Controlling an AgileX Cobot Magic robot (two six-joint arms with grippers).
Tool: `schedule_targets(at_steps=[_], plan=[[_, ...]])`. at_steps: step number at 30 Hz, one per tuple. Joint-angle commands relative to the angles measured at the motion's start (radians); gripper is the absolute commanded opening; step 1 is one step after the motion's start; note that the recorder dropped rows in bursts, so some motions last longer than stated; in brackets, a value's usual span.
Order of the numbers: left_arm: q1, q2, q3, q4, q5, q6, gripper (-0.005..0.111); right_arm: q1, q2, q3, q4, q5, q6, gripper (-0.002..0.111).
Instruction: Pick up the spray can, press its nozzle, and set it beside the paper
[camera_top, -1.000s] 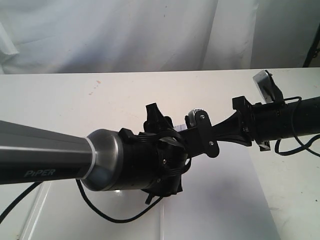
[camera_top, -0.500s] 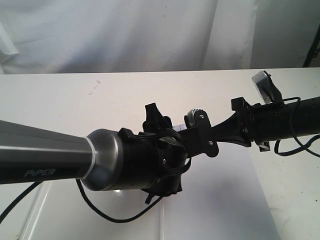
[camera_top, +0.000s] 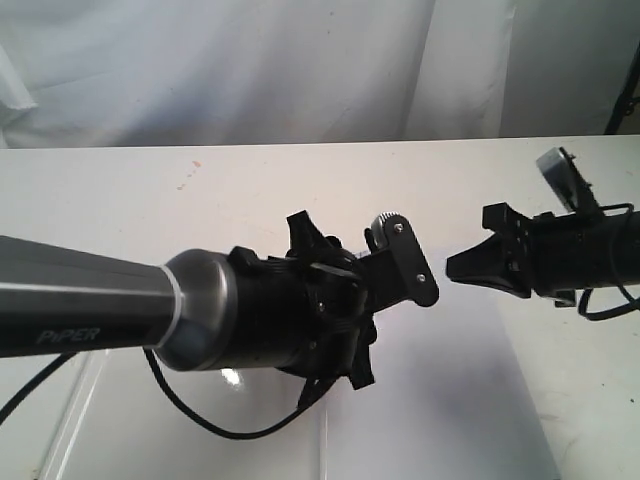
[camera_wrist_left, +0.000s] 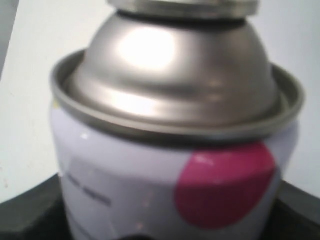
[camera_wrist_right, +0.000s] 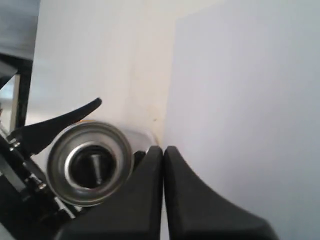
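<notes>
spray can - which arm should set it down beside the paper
Left. The left gripper is shut on the spray can by the paper; the right gripper is shut, empty and apart from it.

spray can (camera_wrist_left: 125, 165): white, 1 pink dot, silver shoulder, tilted | paper (camera_wrist_right: 240, 90): white, flat, just beside can

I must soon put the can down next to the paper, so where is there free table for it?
Free: the table strip right of the paper, near the shut right hand, and the wide band along the cloth backdrop. Crowded: the middle, where the left hand holds the spray can.
</notes>
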Motion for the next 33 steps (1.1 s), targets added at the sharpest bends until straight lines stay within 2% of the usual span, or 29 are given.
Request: schedule_targets(at_steps=[1, 10, 14, 19, 25, 33], plan=[[0.058, -0.075, -0.009, -0.061, -0.060, -0.012, 0.000, -0.016, -0.125, 0.084, 0.099, -0.160, -0.130, 0.000], [0.211, -0.253, 0.006, -0.239, -0.209, -0.012, 0.000, -0.016, -0.462, 0.175, 0.287, -0.412, -0.440, 0.000], [0.253, -0.329, 0.046, -0.248, -0.238, -0.012, 0.000, 0.000, -0.632, 0.184, 0.287, -0.635, -0.486, 0.000], [0.254, -0.401, 0.114, -0.248, -0.297, -0.012, 0.000, 0.032, -0.818, 0.184, 0.287, -0.783, -0.532, 0.000], [0.254, -0.447, 0.191, -0.248, -0.396, -0.092, 0.000, 0.055, -0.990, 0.184, 0.246, -0.917, -0.547, 0.000], [0.254, -0.458, 0.224, -0.260, -0.429, -0.116, 0.000, 0.055, -1.153, 0.242, 0.233, -0.933, -0.580, 0.000]])
